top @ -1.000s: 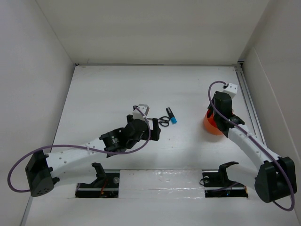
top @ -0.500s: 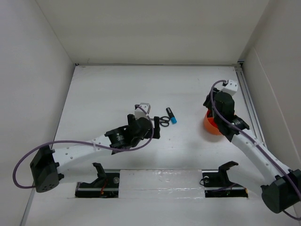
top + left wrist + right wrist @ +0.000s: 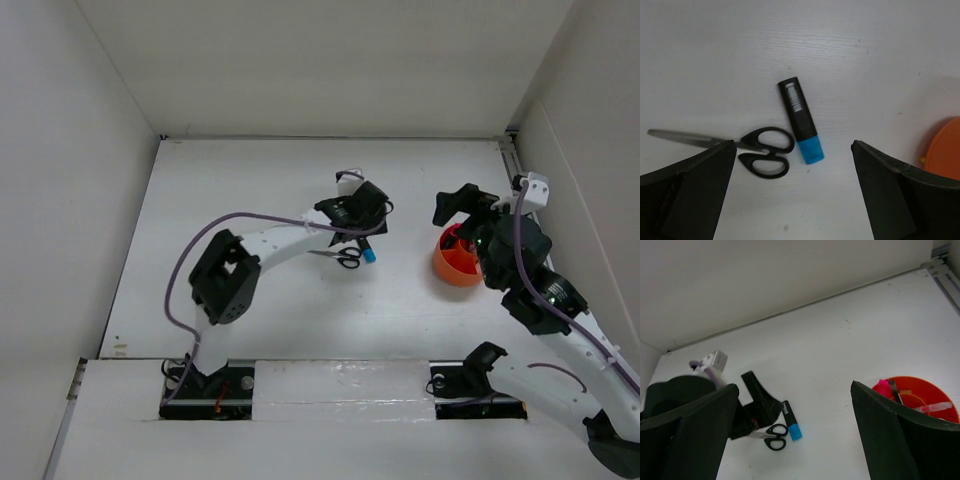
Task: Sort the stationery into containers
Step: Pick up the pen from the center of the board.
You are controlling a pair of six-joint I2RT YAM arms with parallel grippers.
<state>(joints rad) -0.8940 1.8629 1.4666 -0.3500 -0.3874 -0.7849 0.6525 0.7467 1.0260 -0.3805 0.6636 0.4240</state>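
Your left gripper (image 3: 793, 147) is wide open and empty over the black marker with blue cap (image 3: 801, 121) and black-handled scissors (image 3: 747, 147) — right gripper (image 3: 795, 386) gapes empty too, near the orange cup (image 3: 455, 274).

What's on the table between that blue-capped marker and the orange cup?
Nothing. In the top view, only bare white table separates the blue-capped marker from the orange cup.

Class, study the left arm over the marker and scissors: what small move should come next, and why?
Probably lower the left gripper straight onto the blue-capped marker: its jaws stand open, the marker lies below, between them, untouched, and the scissors sit close beside.
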